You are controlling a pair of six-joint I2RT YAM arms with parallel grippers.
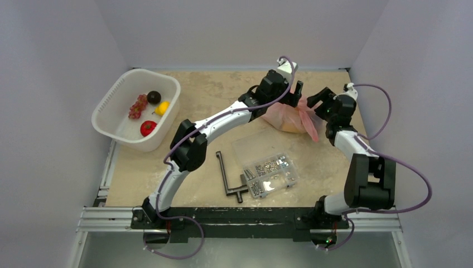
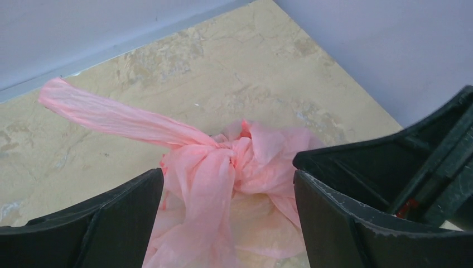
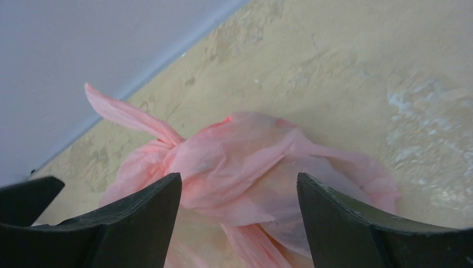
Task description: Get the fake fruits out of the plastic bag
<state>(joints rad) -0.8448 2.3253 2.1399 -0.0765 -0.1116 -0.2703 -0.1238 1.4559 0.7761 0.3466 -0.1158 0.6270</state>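
The crinkly, translucent pink plastic bag [image 1: 289, 119] sits on the mottled tan bench [image 1: 217, 100] in the upper right-centre of the overhead view. It is flanked by both arms: the left tool [image 1: 294, 91] is at its upper edge and the right tool [image 1: 315, 101] just beside its right side. Both tools gape wide and hold nothing. In the left wrist view the left tool [image 2: 228, 178] has the bag's tied knot [image 2: 234, 148] almost centred between its spread black fingers [image 2: 128, 201], slightly beyond the tips. One flattened pink handle tail [image 2: 100, 114] runs from the knot towards the upper left of that frame. From the right tool [image 3: 239, 184] the same knot [image 3: 174, 140] lies left of centre, and bunched film fills the gap between the fingers. The left tool therefore looks better lined up on the knot, and the right on the bag's body. The bag appears still tied, so whatever fake fruits remain inside are hidden; I cannot make them out.
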